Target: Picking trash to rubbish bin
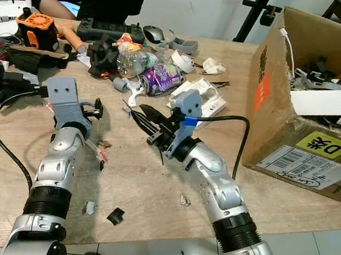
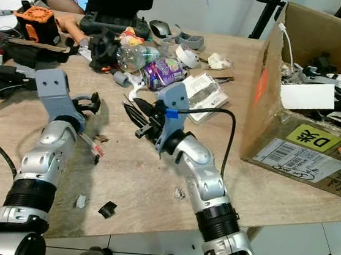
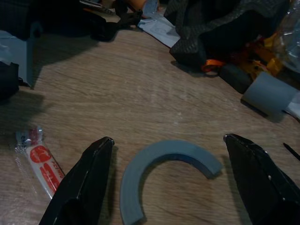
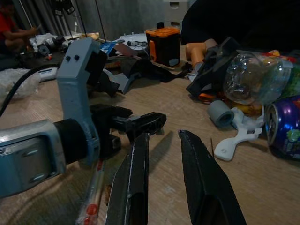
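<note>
Head views: my left gripper (image 1: 92, 107) and right gripper (image 1: 140, 115) are hovering over the bench (image 1: 152, 181), short of the purple can (image 1: 161, 78).

Left wrist view: jaws spread, straddling a grey curved piece (image 3: 159, 164). It is looking stiff and light; I am judging the arc's middle the best hold.

Right wrist view: jaws slightly parted, holding nothing.

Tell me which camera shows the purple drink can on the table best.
The left eye view: the purple can lies on its side in the clutter, whole and well lit. The right eye view shows it much the same. The right wrist view catches just its end at the picture's edge, dim. The left wrist view looks at a grey curved piece instead.
</note>
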Controlling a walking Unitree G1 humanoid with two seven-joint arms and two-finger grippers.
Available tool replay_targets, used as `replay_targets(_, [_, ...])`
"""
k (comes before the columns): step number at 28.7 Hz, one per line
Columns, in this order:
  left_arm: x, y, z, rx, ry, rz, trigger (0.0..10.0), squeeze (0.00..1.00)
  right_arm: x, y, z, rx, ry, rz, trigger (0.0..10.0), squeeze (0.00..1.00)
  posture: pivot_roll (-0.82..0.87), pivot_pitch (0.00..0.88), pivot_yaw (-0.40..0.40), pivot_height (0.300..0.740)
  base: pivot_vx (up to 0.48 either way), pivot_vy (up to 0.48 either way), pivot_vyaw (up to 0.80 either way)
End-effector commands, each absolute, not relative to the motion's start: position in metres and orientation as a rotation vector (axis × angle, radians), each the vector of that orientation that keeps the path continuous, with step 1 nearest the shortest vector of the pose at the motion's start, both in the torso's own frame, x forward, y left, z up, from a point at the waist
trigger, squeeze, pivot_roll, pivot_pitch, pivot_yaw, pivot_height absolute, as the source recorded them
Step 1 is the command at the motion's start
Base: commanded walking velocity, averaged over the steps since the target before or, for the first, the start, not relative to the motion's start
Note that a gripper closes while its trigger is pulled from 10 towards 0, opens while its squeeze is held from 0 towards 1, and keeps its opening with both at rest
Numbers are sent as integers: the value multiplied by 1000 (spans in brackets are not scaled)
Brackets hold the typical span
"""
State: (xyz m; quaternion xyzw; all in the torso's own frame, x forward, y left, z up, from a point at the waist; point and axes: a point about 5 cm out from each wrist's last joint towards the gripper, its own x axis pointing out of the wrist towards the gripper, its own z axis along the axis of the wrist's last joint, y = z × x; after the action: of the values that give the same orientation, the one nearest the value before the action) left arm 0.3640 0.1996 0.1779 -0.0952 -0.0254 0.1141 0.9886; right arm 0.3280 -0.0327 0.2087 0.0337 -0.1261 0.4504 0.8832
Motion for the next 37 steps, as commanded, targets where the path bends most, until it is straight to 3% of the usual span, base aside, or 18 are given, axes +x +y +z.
replay_targets(1, [365,198,167,-187,-3,221,10000,1000,325,-35,205,74,-249,930,10000,0,59,267,-54,740,0,0,0])
replay_targets(5, [366,196,159,-125,41,190,10000,1000,325,-36,204,76,-242,918,10000,0,60,280,-45,740,0,0,0])
replay_targets(6, [366,195,157,-99,51,174,1725,1000,325,-37,204,76,-240,915,10000,0,59,268,-42,740,0,0,0])
replay_targets(7, [365,194,156,-91,54,162,0,1000,325,-37,204,78,-240,911,10000,0,59,268,-42,740,0,0,0])
replay_targets(10, [365,192,155,-95,55,136,0,980,325,-39,203,82,-237,906,10000,0,62,275,-44,740,0,0,0])
replay_targets(11, [365,191,155,-97,53,126,0,898,326,-39,203,83,-235,903,10000,0,62,275,-44,740,0,0,0])
replay_targets(12, [365,189,155,-95,51,114,0,682,325,-40,203,82,-232,902,10000,0,61,275,-45,740,0,0,0])
replay_targets(13, [365,189,155,-95,51,114,0,682,325,-40,203,82,-232,902,10000,0,61,275,-45,740,0,0,0])
replay_targets(14, [364,187,154,-82,48,92,0,384,325,-41,202,79,-227,901,10000,0,63,267,-47,740,0,0,0])
replay_targets(16, [364,187,154,-82,48,92,0,384,325,-41,202,79,-227,901,10000,0,63,267,-47,740,0,0,0])
replay_targets(18, [364,186,154,-73,52,83,0,78,326,-41,201,74,-222,902,10000,0,64,278,-48,740,0,0,0])
replay_targets(19, [364,187,152,-69,65,79,0,0,327,-41,202,71,-221,902,10000,0,64,264,-49,740,0,0,0])
replay_targets(33, [364,188,160,-86,18,61,0,0,329,-45,204,70,-225,888,10000,0,62,252,-53,740,0,0,0])
replay_targets(37, [363,187,180,-205,-93,16,0,0,332,-46,211,96,-252,867,10000,0,62,250,-53,740,0,0,0])
